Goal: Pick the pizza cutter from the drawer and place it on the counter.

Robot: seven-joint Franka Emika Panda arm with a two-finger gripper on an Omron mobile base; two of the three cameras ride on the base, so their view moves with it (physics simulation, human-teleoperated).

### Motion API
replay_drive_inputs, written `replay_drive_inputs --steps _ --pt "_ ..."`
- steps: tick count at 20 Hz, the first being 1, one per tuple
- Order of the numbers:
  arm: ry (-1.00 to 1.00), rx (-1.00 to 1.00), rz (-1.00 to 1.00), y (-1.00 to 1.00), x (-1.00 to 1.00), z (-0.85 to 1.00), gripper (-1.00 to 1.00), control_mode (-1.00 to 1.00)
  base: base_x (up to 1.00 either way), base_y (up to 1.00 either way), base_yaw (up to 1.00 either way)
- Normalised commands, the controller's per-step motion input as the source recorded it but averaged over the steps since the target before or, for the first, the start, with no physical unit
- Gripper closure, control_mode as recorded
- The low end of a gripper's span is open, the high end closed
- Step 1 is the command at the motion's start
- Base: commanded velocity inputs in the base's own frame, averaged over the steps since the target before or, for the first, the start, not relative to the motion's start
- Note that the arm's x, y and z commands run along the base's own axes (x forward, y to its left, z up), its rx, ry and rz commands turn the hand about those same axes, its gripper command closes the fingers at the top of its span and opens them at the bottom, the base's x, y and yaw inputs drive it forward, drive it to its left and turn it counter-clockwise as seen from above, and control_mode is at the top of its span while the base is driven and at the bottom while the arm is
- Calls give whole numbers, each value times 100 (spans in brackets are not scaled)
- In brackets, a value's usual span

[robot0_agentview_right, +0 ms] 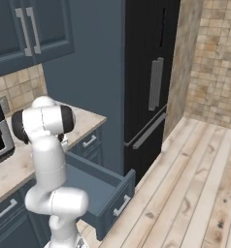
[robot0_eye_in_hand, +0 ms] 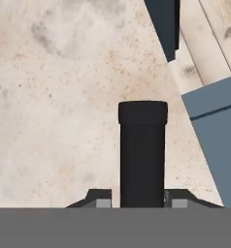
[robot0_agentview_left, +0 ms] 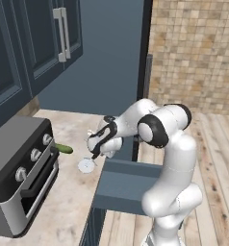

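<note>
My gripper (robot0_agentview_left: pixel 93 153) is shut on the thin black handle of the pizza cutter (robot0_agentview_left: pixel 86 165). Its pale round wheel hangs down close over the beige marbled counter (robot0_agentview_left: pixel 70 197), near the counter's right edge. Whether the wheel touches the stone I cannot tell. In the hand view the black handle of the pizza cutter (robot0_eye_in_hand: pixel 142 145) rises between my gripper's (robot0_eye_in_hand: pixel 141 201) two fingertips, with the counter (robot0_eye_in_hand: pixel 54 97) behind it. The slate-blue drawer (robot0_agentview_left: pixel 128 185) stands pulled open to the right of the gripper. In the right base view the drawer (robot0_agentview_right: pixel 105 191) shows to the right of the arm.
A green vegetable (robot0_agentview_left: pixel 64 148) lies on the counter left of the wheel, beside a grey toaster oven (robot0_agentview_left: pixel 20 173). Blue wall cabinets (robot0_agentview_left: pixel 34 43) hang above. A tall black fridge (robot0_agentview_right: pixel 151 82) stands to the right, with wooden floor (robot0_agentview_right: pixel 195 184) in front of it.
</note>
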Motion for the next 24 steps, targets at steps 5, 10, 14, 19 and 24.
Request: replay_drive_inputs --steps 5,10,14,19,24 --pt "-31 1 13 0 0 14 -100 -100 0 0 0" --pt "-21 7 17 0 3 72 -100 -100 0 0 0" --pt "-6 11 24 -13 0 100 -100 -100 0 0 0" --pt "3 11 18 -65 -26 100 -100 -100 0 0 0" --pt "22 1 0 -82 -49 100 -100 -100 0 0 0"
